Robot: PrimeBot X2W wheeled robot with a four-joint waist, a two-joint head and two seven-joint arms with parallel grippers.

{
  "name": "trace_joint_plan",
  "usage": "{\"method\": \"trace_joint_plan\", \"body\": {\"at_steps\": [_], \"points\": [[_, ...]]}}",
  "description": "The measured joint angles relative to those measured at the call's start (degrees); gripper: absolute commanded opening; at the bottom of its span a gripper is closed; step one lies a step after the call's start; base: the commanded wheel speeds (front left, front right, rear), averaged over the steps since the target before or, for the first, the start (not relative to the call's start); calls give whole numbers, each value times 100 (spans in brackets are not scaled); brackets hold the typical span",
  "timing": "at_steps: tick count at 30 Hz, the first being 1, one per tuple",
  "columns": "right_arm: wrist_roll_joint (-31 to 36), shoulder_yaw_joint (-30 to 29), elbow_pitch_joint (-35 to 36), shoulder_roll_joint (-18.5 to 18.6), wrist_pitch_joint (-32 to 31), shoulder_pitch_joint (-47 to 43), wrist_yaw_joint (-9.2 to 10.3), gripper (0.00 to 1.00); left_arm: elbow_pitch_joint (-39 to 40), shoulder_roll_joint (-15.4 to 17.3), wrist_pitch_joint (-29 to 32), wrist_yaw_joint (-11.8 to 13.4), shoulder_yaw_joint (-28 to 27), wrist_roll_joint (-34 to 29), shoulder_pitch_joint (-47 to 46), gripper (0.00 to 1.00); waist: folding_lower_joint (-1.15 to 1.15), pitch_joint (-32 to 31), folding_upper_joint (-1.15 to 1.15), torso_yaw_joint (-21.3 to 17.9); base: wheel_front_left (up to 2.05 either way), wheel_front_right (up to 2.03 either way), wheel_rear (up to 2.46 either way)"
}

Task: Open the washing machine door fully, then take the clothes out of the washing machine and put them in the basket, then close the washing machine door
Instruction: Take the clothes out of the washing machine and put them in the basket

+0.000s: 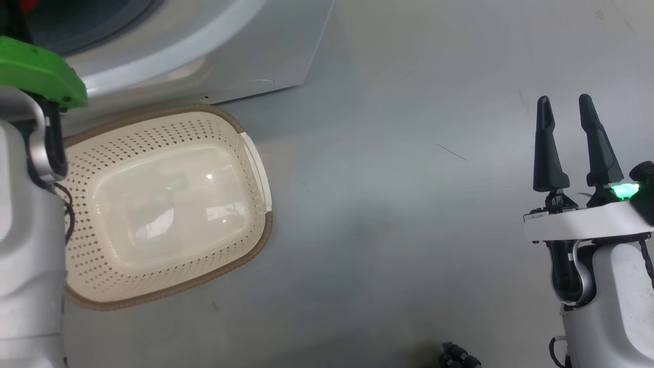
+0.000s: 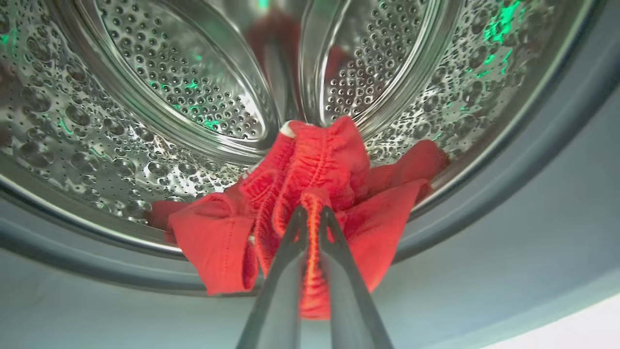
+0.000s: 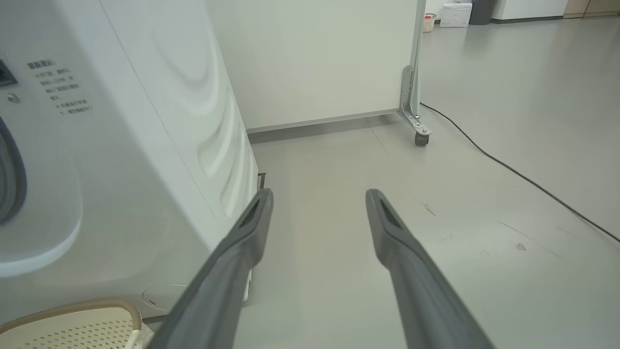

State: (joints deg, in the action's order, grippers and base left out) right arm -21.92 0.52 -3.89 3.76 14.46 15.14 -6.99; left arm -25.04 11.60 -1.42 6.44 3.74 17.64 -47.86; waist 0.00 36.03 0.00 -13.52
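The washing machine (image 1: 219,71) stood at the left on a pale grey floor (image 1: 398,240), with the basket (image 1: 153,134) just in front of it. Further right were a white wheeled partition (image 3: 315,58) and a dark cable (image 3: 508,167). The left arm reached into the machine's mouth, where the left gripper (image 2: 310,213) was clenched on the red clothes (image 2: 315,160) bunched at the steel drum's (image 2: 184,87) lip. The right gripper (image 1: 564,99) hovered over bare floor, well apart from the basket, its fingers spread and grasping nothing.

Right gripper (image 1: 564,99): we see two long black fingers (image 1: 547,153), a green light (image 1: 624,190).
Left arm (image 1: 25,245): white shell, green cap (image 1: 36,71), black cable (image 1: 69,214).
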Motion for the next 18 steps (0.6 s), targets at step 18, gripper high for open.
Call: {"method": "trace_joint_plan", "body": {"at_steps": [18], "points": [[345, 44, -14, 203, 1, -562, 0, 100, 845, -609, -1096, 2, 365, -213, 1404, 0, 0, -772, 0, 526, 0, 0, 0]]}}
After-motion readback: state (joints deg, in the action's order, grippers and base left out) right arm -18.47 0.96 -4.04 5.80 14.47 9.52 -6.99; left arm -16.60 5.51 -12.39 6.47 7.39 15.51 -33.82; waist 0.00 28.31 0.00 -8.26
